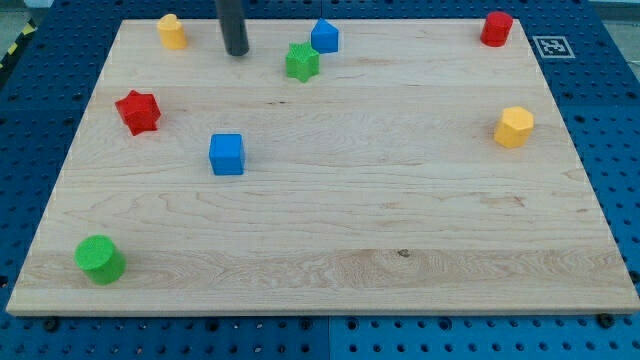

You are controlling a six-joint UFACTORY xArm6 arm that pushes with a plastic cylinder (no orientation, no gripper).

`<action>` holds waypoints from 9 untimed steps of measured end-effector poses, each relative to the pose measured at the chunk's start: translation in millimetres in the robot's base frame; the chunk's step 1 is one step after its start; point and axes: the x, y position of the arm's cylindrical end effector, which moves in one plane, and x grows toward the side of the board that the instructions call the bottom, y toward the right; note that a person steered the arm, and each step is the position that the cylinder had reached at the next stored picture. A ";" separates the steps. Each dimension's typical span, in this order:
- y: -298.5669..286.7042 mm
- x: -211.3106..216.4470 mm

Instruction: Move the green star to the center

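camera view: my tip (237, 52) sits near the board's top edge, just left of the green star (302, 61), not touching it. no jaws on me, just a rod, so nothing to spread or pinch. the blue house-shaped block (324, 36) crowds the star's upper right, so i'd swing above the star and push down-right toward the middle.

No readable text or numbers anywhere
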 end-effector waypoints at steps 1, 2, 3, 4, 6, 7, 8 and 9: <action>11.1 -2.3; 31.1 -2.3; 51.5 -1.7; 58.0 8.8; 72.1 39.9; 103.9 51.2; 135.5 61.9; 154.0 70.8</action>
